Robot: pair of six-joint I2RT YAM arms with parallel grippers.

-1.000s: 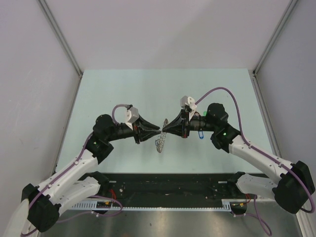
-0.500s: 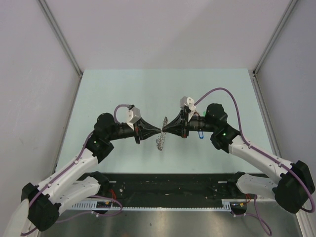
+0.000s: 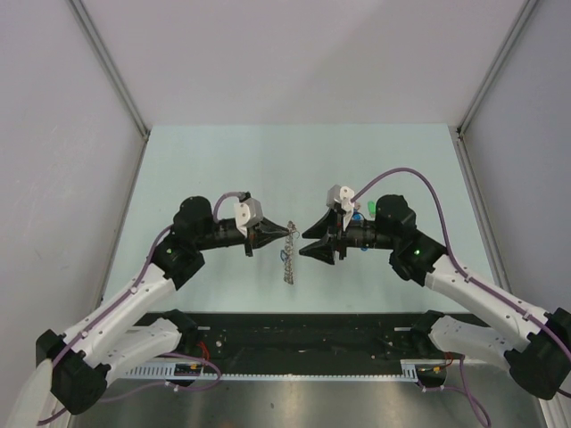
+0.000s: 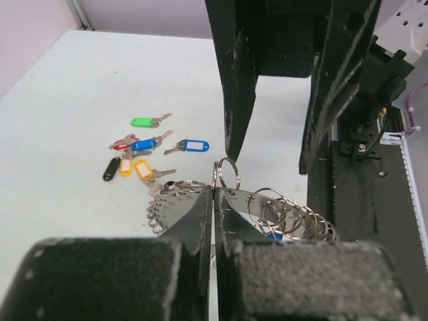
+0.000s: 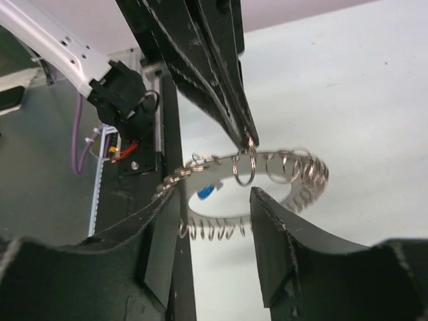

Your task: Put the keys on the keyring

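Observation:
The keyring [image 3: 287,259], a flat grey ring edged with small split rings, hangs in mid-air from my left gripper [image 3: 291,232], which is shut on its upper rim. In the left wrist view the closed fingers [image 4: 200,214] pinch the keyring [image 4: 170,208]. My right gripper [image 3: 304,245] stands open just right of the ring, touching nothing. In the right wrist view its spread fingers [image 5: 274,234] flank the keyring [image 5: 212,174]. A blue tag [image 5: 205,192] shows through the hole. Several keys [image 4: 144,144] with coloured tags lie on the table.
The loose keys lie beneath my right arm in the top view, where only a green tag [image 3: 369,208] and bits of blue ones show. The black base rail [image 3: 294,334] runs along the near edge. Grey walls enclose the pale green table [image 3: 223,169].
My left gripper has shut on the keyring, and my right gripper has let go of it, opened and drawn back to the right. The ring now hangs from the left gripper alone.

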